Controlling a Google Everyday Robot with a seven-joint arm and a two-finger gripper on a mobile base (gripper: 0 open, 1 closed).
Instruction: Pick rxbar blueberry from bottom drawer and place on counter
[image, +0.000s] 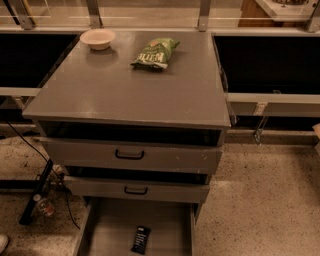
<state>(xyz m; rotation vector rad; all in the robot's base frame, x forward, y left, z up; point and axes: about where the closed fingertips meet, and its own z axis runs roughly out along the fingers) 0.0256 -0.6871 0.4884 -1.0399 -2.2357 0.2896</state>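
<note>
The rxbar blueberry (141, 239), a small dark bar with pale lettering, lies flat on the floor of the open bottom drawer (112, 225) at the lower edge of the camera view. The counter (125, 90) is the broad grey top of the cabinet above it. The gripper and arm are not in view.
A green chip bag (155, 52) and a pale bowl (97, 38) sit at the back of the counter. Two upper drawers with black handles (129, 155) are slightly open. Cables and a black stand (37, 192) lie on the floor at left. Speckled floor lies at right.
</note>
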